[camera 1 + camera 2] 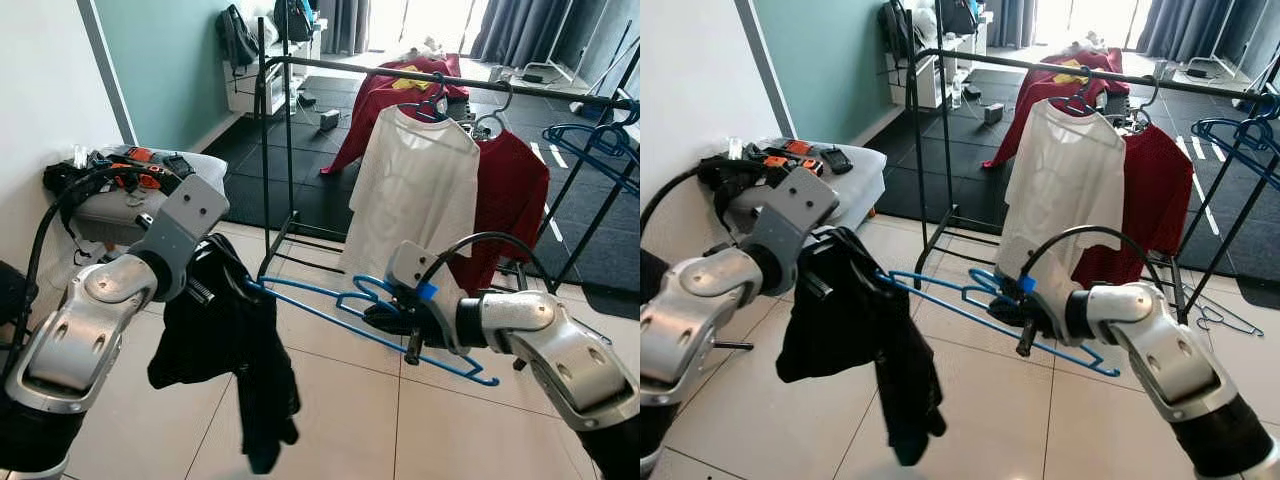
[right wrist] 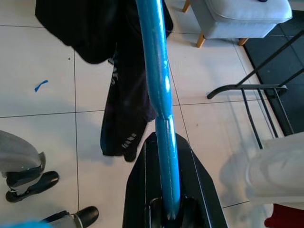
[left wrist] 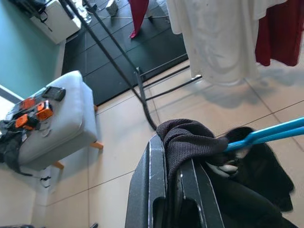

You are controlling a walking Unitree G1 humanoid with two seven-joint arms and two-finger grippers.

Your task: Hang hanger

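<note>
Blue plastic hanger is being held roughly level between the two arms, out over the tiled floor, short of the clothes rack. We are reading the right gripper as clamped on the hanger; the right wrist view is showing the blue bar running straight down into its closed black fingers. The left gripper is pinching the black garment at the hanger's far tip, fingers narrow around the bunched cloth, probably so the garment is not sliding off while the hanger is being carried. Most of the garment is dangling loose below that grip.

A white shirt and a red shirt are already hanging on the rack, with spare blue hangers at its right end. A grey stool with clutter is sitting by the wall.

Hard to make out: the hanger's hook is lost behind the right gripper and its cable, so we are not telling which way it points. How much of the garment is threaded on the hanger is hidden by its folds. A person's shoes are cut off at the edge of the right wrist view.
</note>
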